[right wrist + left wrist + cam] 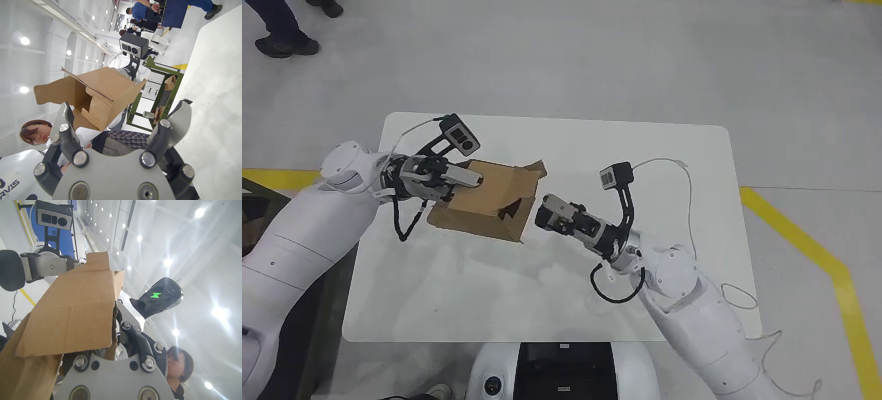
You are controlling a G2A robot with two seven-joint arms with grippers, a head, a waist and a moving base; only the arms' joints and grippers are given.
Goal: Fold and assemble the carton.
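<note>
Overhead; wrists seemingly upward, sharing carton (492, 192).

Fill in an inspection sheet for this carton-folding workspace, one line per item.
Surface: white table with rounded corners.
Job's things: brown carton, one end open, flaps not folded in.
Clutter: nothing seen.
Grippers: left gripper shut on the carton's edge; right gripper open, close to the carton's open end, contact unclear.
Cables: white cable looping through the air from the right wrist camera; black cable loop hanging under the left arm.
Surroundings: yellow floor tape; green rack holding cardboard pieces.
</note>
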